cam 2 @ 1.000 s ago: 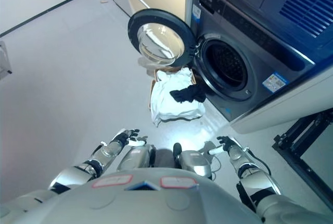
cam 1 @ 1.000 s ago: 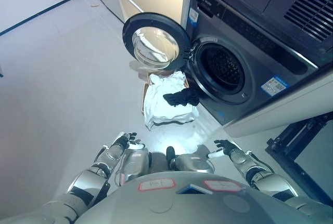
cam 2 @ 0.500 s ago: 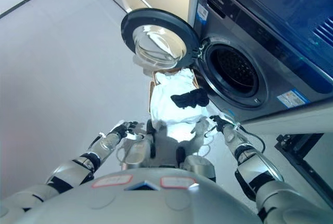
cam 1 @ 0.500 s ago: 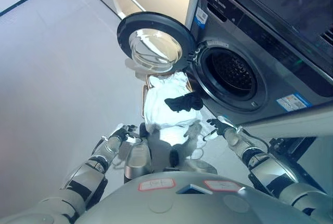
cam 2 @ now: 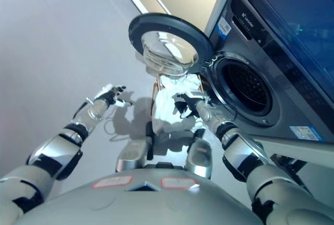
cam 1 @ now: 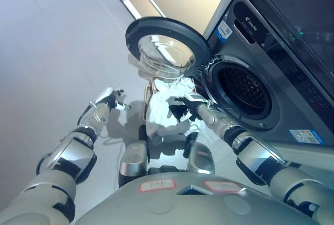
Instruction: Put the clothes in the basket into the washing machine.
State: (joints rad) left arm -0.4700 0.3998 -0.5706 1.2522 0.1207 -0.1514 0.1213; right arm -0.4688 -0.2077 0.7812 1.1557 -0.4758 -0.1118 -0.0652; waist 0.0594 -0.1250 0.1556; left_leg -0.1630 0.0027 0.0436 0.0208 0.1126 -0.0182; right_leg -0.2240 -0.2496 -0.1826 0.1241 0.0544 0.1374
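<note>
No garment is seen inside the washing machine (cam 1: 245, 92); its door (cam 1: 167, 47) stands open. The clothes (cam 1: 162, 107) remain in the basket (cam 1: 148, 90) on the floor, at the door's 6 o'clock. The right hand (cam 1: 187, 106) is over them, fingers apart; the left hand (cam 1: 107, 99) is held aside, fingers loose. Loading is judged not begun.

Looking steeply down from the head, slightly forward, toward the grey front-loading washing machine (cam 1: 261, 73) with its round glass-centred door (cam 1: 167, 47) swung open. Both eyes side by side, sharing nearly everything: machine, door, pale grey floor (cam 2: 57, 42).
</note>
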